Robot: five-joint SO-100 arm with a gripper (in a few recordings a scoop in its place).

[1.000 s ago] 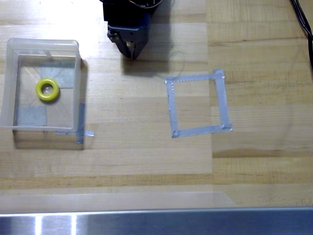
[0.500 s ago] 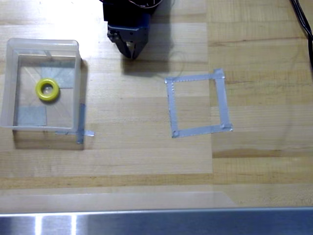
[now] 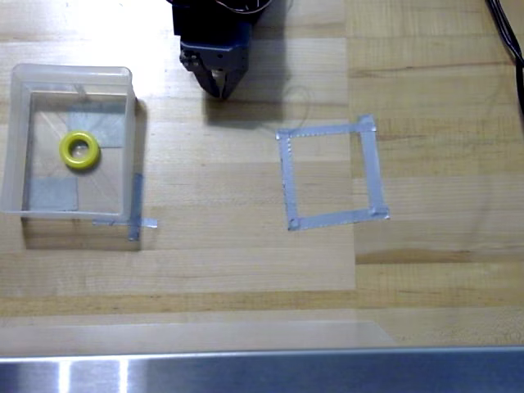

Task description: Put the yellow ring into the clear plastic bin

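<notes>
The yellow ring [image 3: 79,151] lies flat on the base of the clear plastic bin [image 3: 16,139] at the left of the overhead view. Grey tape patches show through the bin's floor beside the ring. My gripper [image 3: 219,88] hangs at the top of the picture, well to the right of the bin and above the wooden table. Its fingertips meet in a point with nothing between them, so it is shut and empty.
A flat square outline of grey tape [image 3: 332,173] marks the table right of centre. A metal strip [image 3: 262,372] runs along the table's front edge. A dark cable [image 3: 508,33] crosses the top right corner.
</notes>
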